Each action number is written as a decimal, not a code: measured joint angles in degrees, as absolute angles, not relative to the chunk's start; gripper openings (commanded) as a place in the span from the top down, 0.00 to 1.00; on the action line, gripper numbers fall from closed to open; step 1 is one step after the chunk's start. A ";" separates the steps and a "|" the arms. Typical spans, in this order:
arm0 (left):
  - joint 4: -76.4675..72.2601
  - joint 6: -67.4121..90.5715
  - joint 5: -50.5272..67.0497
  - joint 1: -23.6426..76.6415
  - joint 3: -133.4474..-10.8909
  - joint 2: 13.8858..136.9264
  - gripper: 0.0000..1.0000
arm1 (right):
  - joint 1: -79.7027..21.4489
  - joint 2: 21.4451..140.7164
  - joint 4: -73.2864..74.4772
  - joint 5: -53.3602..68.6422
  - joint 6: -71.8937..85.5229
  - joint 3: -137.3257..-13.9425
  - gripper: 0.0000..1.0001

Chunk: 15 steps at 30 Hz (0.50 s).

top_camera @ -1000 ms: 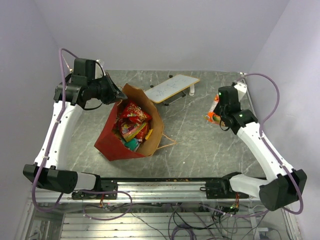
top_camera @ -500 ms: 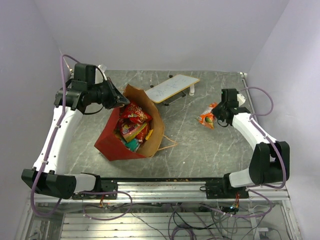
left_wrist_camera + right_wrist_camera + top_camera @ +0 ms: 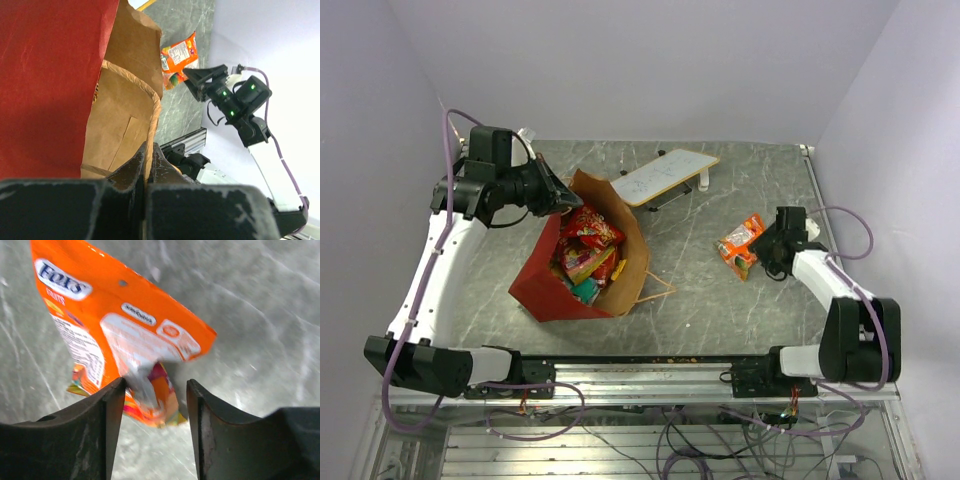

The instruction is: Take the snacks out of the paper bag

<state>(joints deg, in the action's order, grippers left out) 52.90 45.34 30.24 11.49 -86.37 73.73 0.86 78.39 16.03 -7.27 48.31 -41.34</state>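
The paper bag (image 3: 542,290), red outside and brown inside, lies tilted open at the table's left. Inside it I see a red Doritos packet (image 3: 588,224) and several other snack packets (image 3: 582,264). My left gripper (image 3: 558,200) is shut on one of the bag's string handles, its fingers (image 3: 135,167) pinching the cord. An orange Fox's candy packet (image 3: 740,246) lies on the table at the right; it also shows in the left wrist view (image 3: 179,54). My right gripper (image 3: 766,250) is open just right of it, and the packet's near end (image 3: 115,335) sits between the spread jaws (image 3: 156,385).
A flat white tan-edged board (image 3: 665,174) lies at the back centre. The bag's other string handle (image 3: 658,288) trails on the grey marbled table (image 3: 720,310). Purple walls close in the left, back and right. The metal rail (image 3: 650,375) runs along the near edge.
My right gripper came down and nearer with the orange packet, set it on the table and opened. My left gripper stayed shut on the bag's string handle, nearly still.
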 measured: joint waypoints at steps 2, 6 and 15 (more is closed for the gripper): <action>52.31 45.52 30.48 11.49 -86.37 74.04 0.93 | 1.26 75.07 19.31 -7.90 46.89 -40.05 0.46; 52.29 45.25 30.50 11.51 -86.41 74.85 0.93 | 1.56 68.95 25.23 -9.28 43.62 -40.77 0.42; 50.46 45.67 31.27 13.45 -84.55 75.33 0.93 | 0.47 69.65 29.08 3.01 35.24 -49.76 0.40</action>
<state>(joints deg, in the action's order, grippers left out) 50.46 45.67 31.27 13.45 -84.55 75.33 0.47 69.65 29.08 3.01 35.24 -49.76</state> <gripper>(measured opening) 0.075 0.593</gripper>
